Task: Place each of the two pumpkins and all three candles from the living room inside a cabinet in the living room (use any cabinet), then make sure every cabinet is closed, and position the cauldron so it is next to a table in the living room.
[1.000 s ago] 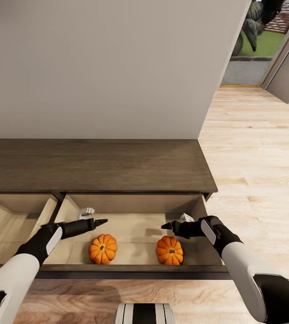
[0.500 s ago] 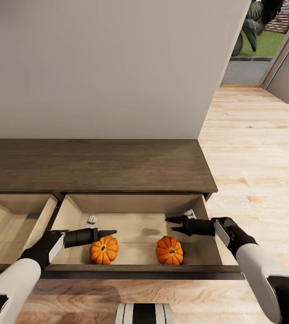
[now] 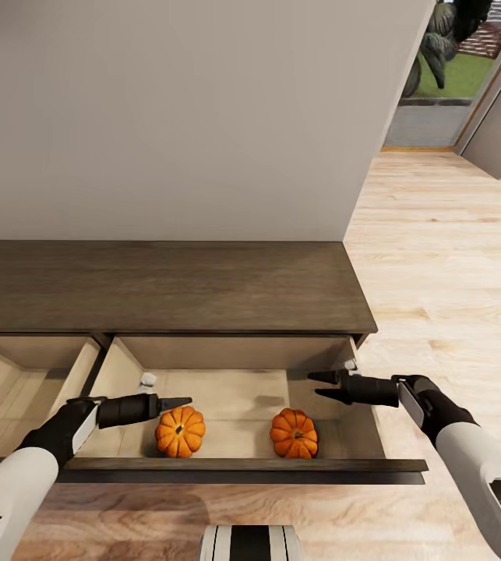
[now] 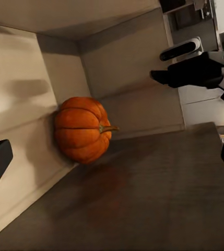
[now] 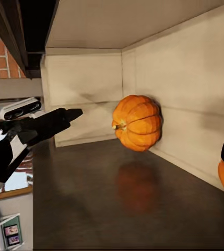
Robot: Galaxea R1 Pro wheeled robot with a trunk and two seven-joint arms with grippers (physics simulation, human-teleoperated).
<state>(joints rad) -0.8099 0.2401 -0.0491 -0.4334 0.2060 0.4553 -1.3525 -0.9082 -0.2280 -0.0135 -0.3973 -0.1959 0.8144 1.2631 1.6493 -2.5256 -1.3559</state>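
1. The cabinet (image 3: 164, 284) runs along the wall, with two drawers pulled out toward the robot — one at left (image 3: 16, 374), one at right (image 3: 234, 397).
2. In the right drawer, two pumpkins sit near the front panel: one to the left (image 3: 179, 431), one to the right (image 3: 294, 433), well apart.
3. The left gripper (image 3: 180, 403) hangs just above and behind the left pumpkin.
4. The right gripper (image 3: 322, 385) hovers over the drawer's right side — behind the right pumpkin.

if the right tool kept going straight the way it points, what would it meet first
Probably the drawer's left side wall: the right tool points across the open drawer, above both pumpkins. Depth is unclear.
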